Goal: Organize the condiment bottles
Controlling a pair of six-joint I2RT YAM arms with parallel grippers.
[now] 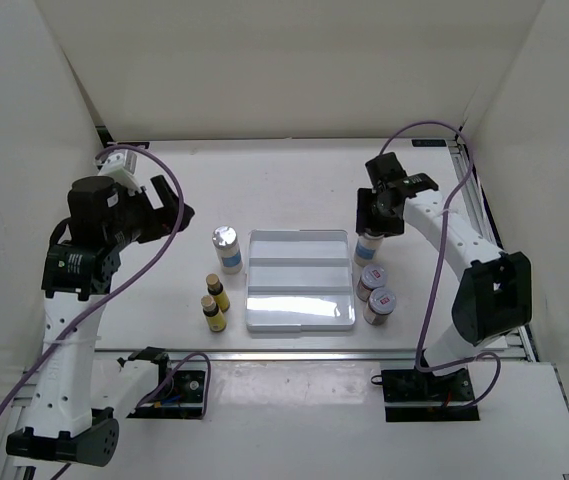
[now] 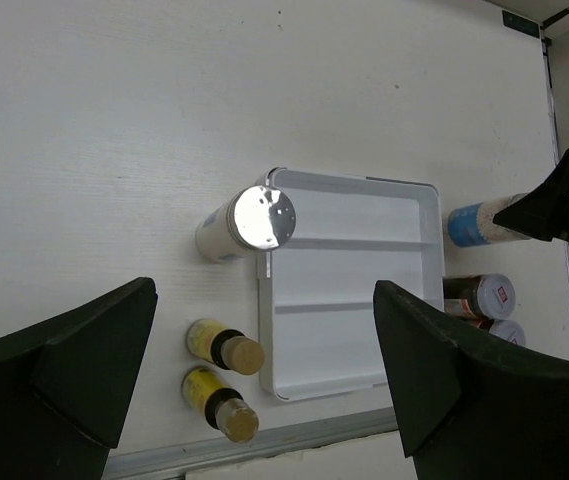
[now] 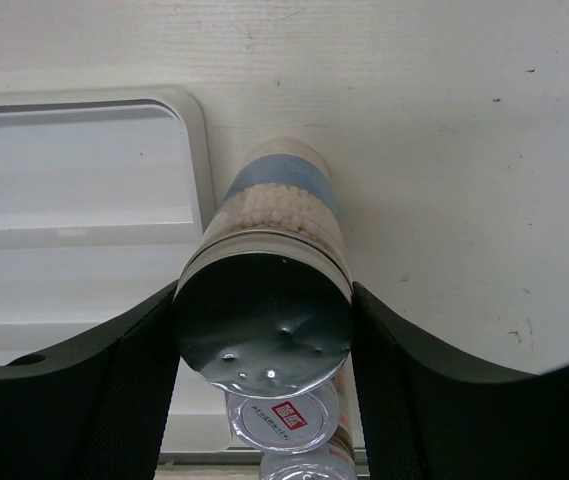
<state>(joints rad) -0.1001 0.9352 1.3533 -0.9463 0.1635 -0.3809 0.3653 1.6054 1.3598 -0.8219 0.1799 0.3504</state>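
A tall silver-capped jar with a blue band stands just right of the white tray. My right gripper is shut on it; in the right wrist view both fingers press the sides of its cap. I cannot tell whether it is off the table. Two short red-white jars stand in front of it. The other tall jar stands left of the tray, with two yellow bottles nearer me. My left gripper is open, empty and high above them.
The white stepped tray lies in the middle and holds nothing. White walls close in the left, back and right sides. A metal rail runs along the near table edge, close to the yellow bottles and short jars.
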